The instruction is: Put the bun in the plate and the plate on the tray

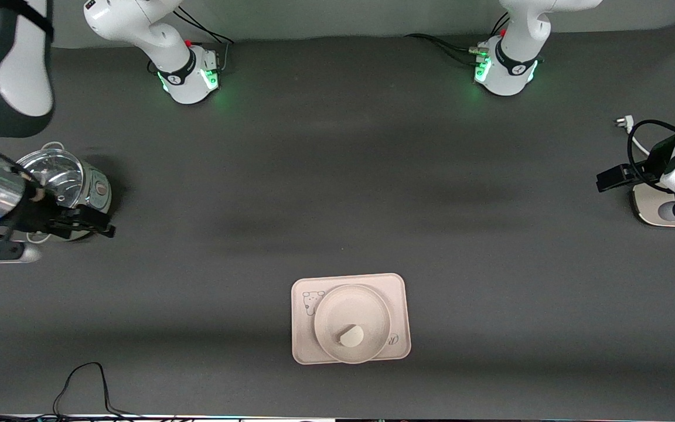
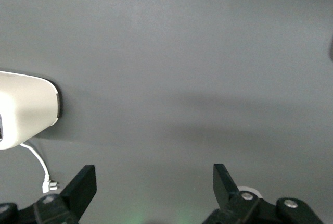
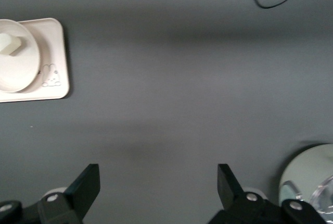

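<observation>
Bun: the small off-white, half-round bun is lying in the plate, toward the part of the dish nearest the front camera; the right wrist view is showing it too.
Plate: the round cream-beige shallow plate is sitting on the tray, overlapping the tray's edge that is closest to the front camera.
Tray: the cream-beige rectangular tray with rounded corners is lying flat on the dark grey table, midway along its length and close to the table edge nearest the front camera; a small cartoon animal drawing is showing at one corner, beside the plate.
Right gripper: the right gripper is hanging near the right arm's end of the table, next to the pot, well apart from the tray; its black fingers are standing wide apart and holding nothing.
Left gripper: the left gripper is hanging at the left arm's end of the table, well apart from the tray; its fingers are spread wide, gripping nothing.
Pot: a pale green electric pot with a glass lid is standing at the right arm's end of the table.
White appliance: a white appliance with a white cord and plug is resting at the left arm's end of the table.
Black cable: a black cable is looping along the table edge nearest the front camera.
</observation>
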Tool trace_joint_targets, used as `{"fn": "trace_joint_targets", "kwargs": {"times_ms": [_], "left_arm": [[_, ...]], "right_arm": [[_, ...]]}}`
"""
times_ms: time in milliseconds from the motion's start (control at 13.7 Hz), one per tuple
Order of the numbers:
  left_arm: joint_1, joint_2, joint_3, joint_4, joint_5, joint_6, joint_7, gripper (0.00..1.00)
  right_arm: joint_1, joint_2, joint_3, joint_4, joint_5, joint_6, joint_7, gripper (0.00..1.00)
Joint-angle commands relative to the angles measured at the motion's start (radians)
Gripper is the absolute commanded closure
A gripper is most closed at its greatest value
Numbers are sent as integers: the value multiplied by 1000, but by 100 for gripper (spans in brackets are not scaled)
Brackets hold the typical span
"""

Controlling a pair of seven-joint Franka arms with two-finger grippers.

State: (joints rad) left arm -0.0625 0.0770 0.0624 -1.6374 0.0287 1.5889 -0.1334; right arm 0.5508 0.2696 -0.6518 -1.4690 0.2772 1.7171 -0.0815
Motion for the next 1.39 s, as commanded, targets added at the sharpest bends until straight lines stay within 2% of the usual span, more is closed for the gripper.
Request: {"fn": "trace_joint_targets", "kwargs": {"times_ms": [0,73,219,438,511,584,730,1313], "left_arm": [[-3,-23,7,-9,-12,2,6,0],[-5,-23,7,-9,-12,2,6,0],[-5,-23,7,-9,-13,2,6,0],[-5,-23,7,-4,-13,0,6,0],[-5,-23,7,-2,-13,0,6,0],[-5,-22,7,-2,-13,0,6,0],[-5,-23,7,-1,-13,0,6,0],[-5,-22,7,1,-13,0,6,0]], "right_arm": [[-243,-41,206,-33,-32,1,-64,0],[-296,-49,268,-45,-59,1,-52,0],[-430,-96,450,-88,-140,2,33,0],[-552,-163,682,-170,-234,22,230,0],[-598,-203,754,-219,-252,53,252,0],[-629,-246,794,-265,-262,67,252,0],[-638,-298,807,-301,-262,56,250,0],[-606,-308,808,-298,-260,24,261,0]]}}
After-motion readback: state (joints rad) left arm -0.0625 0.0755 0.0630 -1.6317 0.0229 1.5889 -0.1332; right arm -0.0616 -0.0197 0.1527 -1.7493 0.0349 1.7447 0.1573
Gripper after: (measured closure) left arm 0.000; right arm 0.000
